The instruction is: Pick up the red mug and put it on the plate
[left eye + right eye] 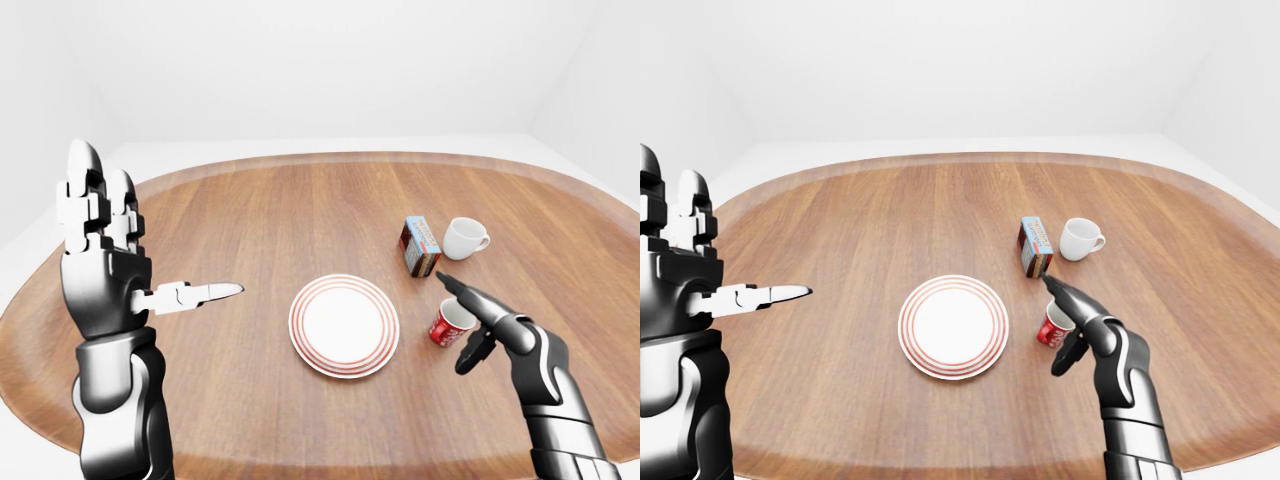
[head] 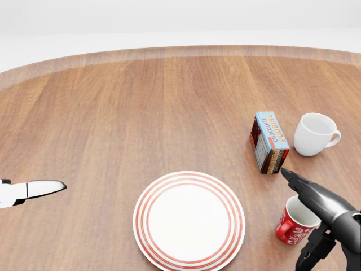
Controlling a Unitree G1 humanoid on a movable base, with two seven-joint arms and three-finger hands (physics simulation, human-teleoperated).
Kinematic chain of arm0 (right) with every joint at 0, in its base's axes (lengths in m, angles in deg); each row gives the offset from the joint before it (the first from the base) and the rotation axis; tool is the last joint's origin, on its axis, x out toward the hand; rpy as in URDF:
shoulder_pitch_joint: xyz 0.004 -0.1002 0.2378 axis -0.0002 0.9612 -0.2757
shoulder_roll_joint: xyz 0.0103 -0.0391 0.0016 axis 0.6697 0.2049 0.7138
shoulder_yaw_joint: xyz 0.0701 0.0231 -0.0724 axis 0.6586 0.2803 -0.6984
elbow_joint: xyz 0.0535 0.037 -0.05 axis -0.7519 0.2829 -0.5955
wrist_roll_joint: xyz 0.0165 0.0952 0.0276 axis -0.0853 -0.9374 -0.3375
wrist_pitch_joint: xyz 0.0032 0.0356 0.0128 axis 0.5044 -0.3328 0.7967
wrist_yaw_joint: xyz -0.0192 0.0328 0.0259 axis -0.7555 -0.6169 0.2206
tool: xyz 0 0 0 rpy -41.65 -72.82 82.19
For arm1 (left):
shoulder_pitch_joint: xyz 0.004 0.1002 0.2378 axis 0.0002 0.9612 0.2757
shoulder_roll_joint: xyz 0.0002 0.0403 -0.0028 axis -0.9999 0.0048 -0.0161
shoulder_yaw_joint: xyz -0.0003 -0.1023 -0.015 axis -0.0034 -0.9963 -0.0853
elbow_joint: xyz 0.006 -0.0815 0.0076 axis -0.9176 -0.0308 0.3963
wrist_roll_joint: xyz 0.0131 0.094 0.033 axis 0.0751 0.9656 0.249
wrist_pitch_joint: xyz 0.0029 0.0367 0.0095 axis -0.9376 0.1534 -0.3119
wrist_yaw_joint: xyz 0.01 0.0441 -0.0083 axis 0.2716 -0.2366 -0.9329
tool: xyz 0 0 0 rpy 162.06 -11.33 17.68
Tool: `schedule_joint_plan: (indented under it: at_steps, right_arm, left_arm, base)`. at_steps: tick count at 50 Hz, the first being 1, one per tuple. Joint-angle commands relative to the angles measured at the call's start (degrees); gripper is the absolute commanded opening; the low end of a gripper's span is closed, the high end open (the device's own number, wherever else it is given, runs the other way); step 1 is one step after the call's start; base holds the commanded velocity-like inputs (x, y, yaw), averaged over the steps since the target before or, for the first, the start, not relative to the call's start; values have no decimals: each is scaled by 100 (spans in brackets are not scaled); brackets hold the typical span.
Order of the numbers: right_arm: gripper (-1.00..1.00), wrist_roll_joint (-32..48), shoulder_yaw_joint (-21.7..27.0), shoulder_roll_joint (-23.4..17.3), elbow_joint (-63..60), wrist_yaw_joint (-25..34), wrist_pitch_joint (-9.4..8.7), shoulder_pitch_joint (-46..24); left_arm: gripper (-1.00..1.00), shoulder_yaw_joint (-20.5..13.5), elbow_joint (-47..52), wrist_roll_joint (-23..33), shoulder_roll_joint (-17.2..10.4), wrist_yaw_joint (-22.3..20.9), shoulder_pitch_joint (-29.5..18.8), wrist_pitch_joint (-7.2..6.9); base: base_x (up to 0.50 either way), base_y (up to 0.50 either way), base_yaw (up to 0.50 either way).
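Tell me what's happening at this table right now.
The robot's right hand is spread open around the red mug, one finger over its rim and another below, not yet closed on it. The mug stands on the wooden table, right of the striped plate. The left hand is raised, open and idle. A pudding box and white cup sit nearby.

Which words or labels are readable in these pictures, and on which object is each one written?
"CHOCOLATE PUDDING": on the blue top face of the pudding box.
Side panels of the same box: small print, too blurred to read.
White lettering on the red mug: not legible.
Striped plate and white mug: no text.
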Motion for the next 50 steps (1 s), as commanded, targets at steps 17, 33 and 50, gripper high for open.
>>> schedule_joint_plan:
  at_steps: [17, 33, 50]
  right_arm:
    - [98, 524, -26, -204, 20, 2, -27, -317]
    - [98, 772, -214, -293, 785, -331, 104, -670]
    - [98, 822, -370, -339, 1381, -587, 172, -916]
  left_arm:
    - [100, 32, -73, 21, 18, -4, 5, 0]
    - [100, 43, -118, 16, 28, -6, 33, 0]
    - [100, 23, -142, 0, 11, -14, 25, 0]
  base:
    - [0, 0, 0]
    - [0, 0, 0]
    - [0, 0, 0]
